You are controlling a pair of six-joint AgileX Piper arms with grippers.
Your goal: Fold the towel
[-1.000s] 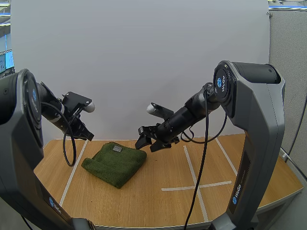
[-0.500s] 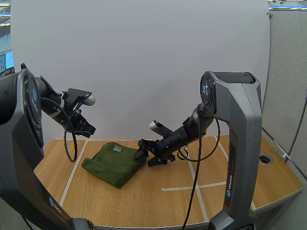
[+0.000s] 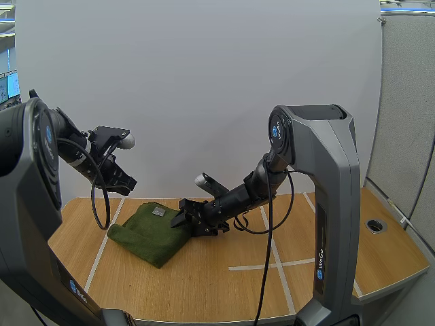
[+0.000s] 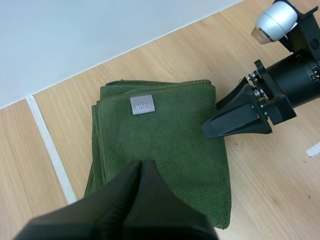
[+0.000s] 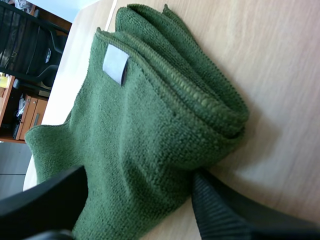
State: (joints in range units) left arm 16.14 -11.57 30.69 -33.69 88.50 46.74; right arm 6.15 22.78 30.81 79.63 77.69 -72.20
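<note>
Towel (image 3: 151, 232) (folded, long axis diagonal) lies with one edge inside wide-open right gripper (image 3: 182, 219); left gripper (image 4: 141, 167) closed, aloft.

towel (image 4: 165, 145) near edge: behind left end effector (image 4: 141, 165) | right edge: behind right end effector (image 3: 178, 220)

right arm (image 3: 333, 204): grey shell; round blue badge | left arm (image 3: 27, 224): same | right tool (image 3: 185, 219): black ribbed fingers (image 5: 225, 215)

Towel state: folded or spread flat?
Folded. The green towel lies as a compact stack, label on top; the right wrist view shows several layered edges.
</note>
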